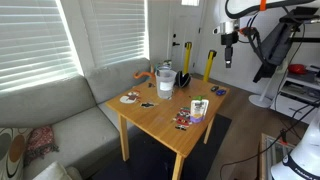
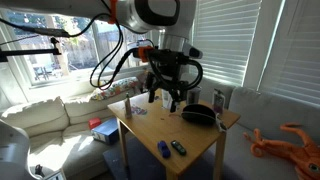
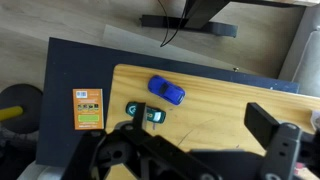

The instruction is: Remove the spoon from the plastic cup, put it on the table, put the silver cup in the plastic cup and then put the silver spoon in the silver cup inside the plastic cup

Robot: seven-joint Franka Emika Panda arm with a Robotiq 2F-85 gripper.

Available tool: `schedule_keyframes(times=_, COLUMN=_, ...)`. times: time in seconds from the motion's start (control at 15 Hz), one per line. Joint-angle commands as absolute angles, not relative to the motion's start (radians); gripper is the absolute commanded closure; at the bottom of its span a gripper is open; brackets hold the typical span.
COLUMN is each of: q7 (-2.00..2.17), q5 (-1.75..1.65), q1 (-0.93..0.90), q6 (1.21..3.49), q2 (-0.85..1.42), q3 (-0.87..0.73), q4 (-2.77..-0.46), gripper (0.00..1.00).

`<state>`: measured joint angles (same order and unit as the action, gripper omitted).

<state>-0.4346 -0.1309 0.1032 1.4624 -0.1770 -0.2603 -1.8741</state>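
Observation:
The whitish translucent plastic cup (image 1: 165, 83) stands near the far edge of the light-wood table (image 1: 160, 112). The small dark silver cup (image 1: 183, 79) stands just beside it; in an exterior view it shows as a dark cup (image 2: 219, 99) at the table's far right. My gripper (image 1: 228, 55) hangs high above the table, well away from both cups. It is open and empty in both exterior views (image 2: 168, 97). In the wrist view the gripper (image 3: 200, 125) has its fingers spread over the table corner with the toy cars.
A blue toy car (image 3: 167, 91) and a green toy car (image 3: 145, 113) lie near a table corner. A black bowl-like object (image 2: 198, 115), flat cut-out stickers (image 1: 130, 98) and a small pouch (image 1: 197, 108) are on the table. A grey couch (image 1: 60, 115) adjoins it.

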Motion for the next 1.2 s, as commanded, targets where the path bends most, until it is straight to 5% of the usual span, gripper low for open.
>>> schedule_keyframes(times=0.0, q7=-0.437, q5=-0.128, q1=0.12, q6=1.461, q2=-0.175, q3=-0.245, q4=-1.872, gripper=0.0)
schedule_keyframes(times=0.4, q7=-0.4, q5=-0.107, q1=0.117, q6=1.462, q2=-0.166, q3=-0.239, q4=-1.863, gripper=0.0)
schedule_keyframes(times=1.13, q7=0.313, q5=0.154, q1=0.069, q6=1.631, q2=0.001, q3=-0.086, q4=-1.664, gripper=0.0)
